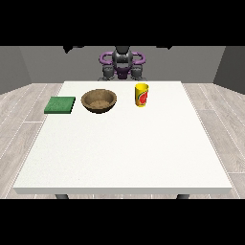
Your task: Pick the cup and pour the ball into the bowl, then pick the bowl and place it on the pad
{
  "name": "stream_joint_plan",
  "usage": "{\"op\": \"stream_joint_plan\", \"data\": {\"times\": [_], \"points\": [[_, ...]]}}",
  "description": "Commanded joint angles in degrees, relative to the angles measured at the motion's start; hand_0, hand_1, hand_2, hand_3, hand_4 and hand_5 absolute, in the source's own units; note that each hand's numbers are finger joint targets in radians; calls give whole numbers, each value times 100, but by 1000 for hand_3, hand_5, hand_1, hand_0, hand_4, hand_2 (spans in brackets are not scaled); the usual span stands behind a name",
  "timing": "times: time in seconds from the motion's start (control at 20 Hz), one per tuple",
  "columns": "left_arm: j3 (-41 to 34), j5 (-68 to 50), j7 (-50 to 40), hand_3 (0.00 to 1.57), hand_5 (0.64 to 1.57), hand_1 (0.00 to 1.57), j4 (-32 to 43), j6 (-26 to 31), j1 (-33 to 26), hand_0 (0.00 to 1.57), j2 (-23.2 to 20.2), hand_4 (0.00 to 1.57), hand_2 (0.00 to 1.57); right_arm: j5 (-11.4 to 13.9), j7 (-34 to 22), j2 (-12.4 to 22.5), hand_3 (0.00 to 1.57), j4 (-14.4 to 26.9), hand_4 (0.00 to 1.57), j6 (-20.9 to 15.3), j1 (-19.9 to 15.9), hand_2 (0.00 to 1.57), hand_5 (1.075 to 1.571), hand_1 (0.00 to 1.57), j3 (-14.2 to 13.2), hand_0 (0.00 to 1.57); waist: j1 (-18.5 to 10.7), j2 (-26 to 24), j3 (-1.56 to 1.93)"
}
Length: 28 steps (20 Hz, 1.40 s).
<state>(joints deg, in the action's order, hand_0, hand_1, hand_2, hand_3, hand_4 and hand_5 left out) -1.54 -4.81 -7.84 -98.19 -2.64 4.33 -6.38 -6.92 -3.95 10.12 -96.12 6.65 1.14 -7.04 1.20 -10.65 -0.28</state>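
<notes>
A green pad [60,105] lies flat near the left edge of the white worktop [124,148], with a brown wooden bowl [99,101] just beside it to the right, apart from it and standing upright. Further right, a yellow cup [141,94] with a red mark stands upright, near the bowl but not touching. The ball named in the task cannot be seen; it is presumably inside the cup. The robot [122,64] sits behind the far edge of the worktop, arms drawn in close to its body. Neither hand shows clearly enough to say how its fingers lie, and neither is near any object.

Nothing of the task looks begun. The cup appears light, stiff and smooth-sided, likely somewhat slippery, so a wrap around its middle from the side should suit it and leave the mouth free for tipping. The bowl seems rigid and heavier, wide and shallow; its rim probably offers the best hold, taken with fingers over the edge.
</notes>
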Motion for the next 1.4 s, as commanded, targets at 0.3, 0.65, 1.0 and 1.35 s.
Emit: {"op": "stream_joint_plan", "data": {"times": [0.3,0.65,1.0,1.35], "points": [[-689,-615,431,0,1544,0,130,444,416,0,-259,0,0,-689,145,222,0,-66,0,501,-287,0,1570,0,-592,0,41,857,28],[-695,-282,1511,0,1529,0,1135,329,792,0,-58,0,0,-314,702,15,0,357,0,546,-427,0,1570,0,-328,0,197,1396,27],[-586,273,3506,0,1518,0,2477,31,685,0,471,0,0,-334,1086,60,0,407,0,700,-587,0,1571,0,-380,0,462,1903,25],[-709,342,4661,0,1530,0,3996,-339,1403,0,580,0,0,-381,1132,220,0,514,0,740,-1014,0,1570,0,-519,0,630,2370,24]]}}
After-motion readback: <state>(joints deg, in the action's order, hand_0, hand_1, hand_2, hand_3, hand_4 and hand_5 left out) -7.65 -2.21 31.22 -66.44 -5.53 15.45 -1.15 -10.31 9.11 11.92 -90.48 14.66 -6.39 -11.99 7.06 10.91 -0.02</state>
